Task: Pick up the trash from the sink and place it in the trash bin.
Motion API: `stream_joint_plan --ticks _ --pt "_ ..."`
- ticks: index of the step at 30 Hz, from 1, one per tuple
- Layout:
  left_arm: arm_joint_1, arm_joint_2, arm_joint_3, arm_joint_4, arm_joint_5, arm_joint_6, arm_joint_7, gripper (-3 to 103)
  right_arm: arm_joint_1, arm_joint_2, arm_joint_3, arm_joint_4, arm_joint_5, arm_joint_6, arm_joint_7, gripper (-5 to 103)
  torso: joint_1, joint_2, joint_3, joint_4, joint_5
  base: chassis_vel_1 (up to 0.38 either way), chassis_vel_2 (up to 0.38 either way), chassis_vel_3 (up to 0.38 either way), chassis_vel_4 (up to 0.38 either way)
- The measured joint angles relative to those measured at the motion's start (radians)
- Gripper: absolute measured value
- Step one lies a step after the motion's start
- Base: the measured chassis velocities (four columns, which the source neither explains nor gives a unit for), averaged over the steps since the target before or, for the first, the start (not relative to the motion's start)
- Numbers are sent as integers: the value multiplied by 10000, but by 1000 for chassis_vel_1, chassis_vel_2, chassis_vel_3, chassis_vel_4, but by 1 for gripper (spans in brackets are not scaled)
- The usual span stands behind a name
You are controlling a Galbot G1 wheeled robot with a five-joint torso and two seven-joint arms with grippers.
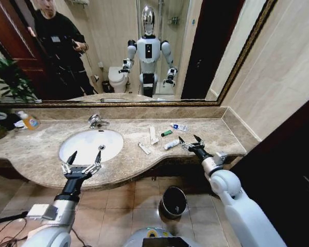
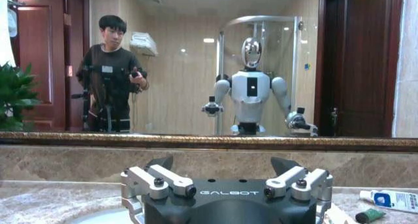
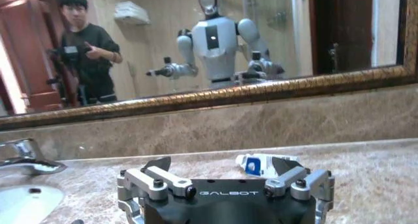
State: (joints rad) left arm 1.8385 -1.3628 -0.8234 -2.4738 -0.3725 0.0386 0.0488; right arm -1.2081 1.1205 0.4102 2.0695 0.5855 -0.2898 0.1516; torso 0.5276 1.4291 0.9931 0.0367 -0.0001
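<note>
The trash lies not in the basin but on the marble counter [image 1: 216, 135] to the right of the sink [image 1: 90, 144], scattered between the basin's edge and the right gripper. Largest in the scene is the framed mirror [image 1: 206, 62] along the wall, above the beige-brown counter. The white oval sink sits left of centre, its chrome faucet [image 1: 96, 121] at the back rim. On the tiled floor below the counter's front edge stands the trash bin [image 1: 173, 201], dark and round with a shiny rim, well apart from the trash. A small orange bottle [image 1: 29, 121] stands at the far left of the counter.

The left gripper [image 1: 85, 160] hovers over the counter's front edge just in front of the sink, its jaws spread wide and holding nothing. The right gripper [image 1: 189, 140] hangs over the counter at the right, jaws likewise wide apart and empty, just beside a short white tube [image 1: 171, 144].

Among the smaller pieces, a slim white packet [image 1: 153, 135] lies lengthwise near the middle, another white packet [image 1: 144, 148] sits closer to the basin, a white tube with blue print [image 1: 178, 126] lies toward the back, and a small green piece [image 1: 166, 133] rests between them.
</note>
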Motion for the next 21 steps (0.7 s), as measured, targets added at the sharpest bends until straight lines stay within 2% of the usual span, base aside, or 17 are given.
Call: stream_joint_plan --ticks 2,3,6,7,9,11,12,14,17,21 --pt "0 0 0 0 0 0 0 100 430 133 -629 -181 -58 -179 740 100 0 0 0 2 1 0 0 0 0" --pt "0 0 0 0 0 0 0 100 430 133 -629 -181 -58 -179 740 100 0 0 0 2 1 0 0 0 0" --pt "0 0 0 0 0 0 0 100 1059 314 -1362 -575 -118 -378 2001 100 0 0 0 1 0 0 0 0 0" --pt "0 0 0 0 0 0 0 100 1059 314 -1362 -575 -118 -378 2001 100 0 0 0 1 0 0 0 0 0" --pt "0 0 0 0 0 0 0 100 1424 447 -1813 -941 -74 -401 2622 100 0 0 0 2 1 0 0 0 0" --pt "0 0 0 0 0 0 0 100 1487 477 -1895 -1015 -53 -433 2714 100 0 0 0 2 -1 0 0 0 0" --pt "0 0 0 0 0 0 0 100 1687 588 -2139 -1239 132 -509 3113 100 0 0 0 0 0 0 0 0 0" --pt "0 0 0 0 0 0 0 100 1748 627 -2206 -1299 224 -521 3259 100 0 0 0 1 -1 0 0 0 0" --pt "0 0 0 0 0 0 0 100 2122 901 -2538 -1659 1043 -565 4221 100 0 0 1 2 0 0 0 0 0" --pt "0 0 0 0 0 0 0 100 2372 1046 -2654 -1935 1549 -627 4780 100 0 0 0 2 0 0 0 0 0"
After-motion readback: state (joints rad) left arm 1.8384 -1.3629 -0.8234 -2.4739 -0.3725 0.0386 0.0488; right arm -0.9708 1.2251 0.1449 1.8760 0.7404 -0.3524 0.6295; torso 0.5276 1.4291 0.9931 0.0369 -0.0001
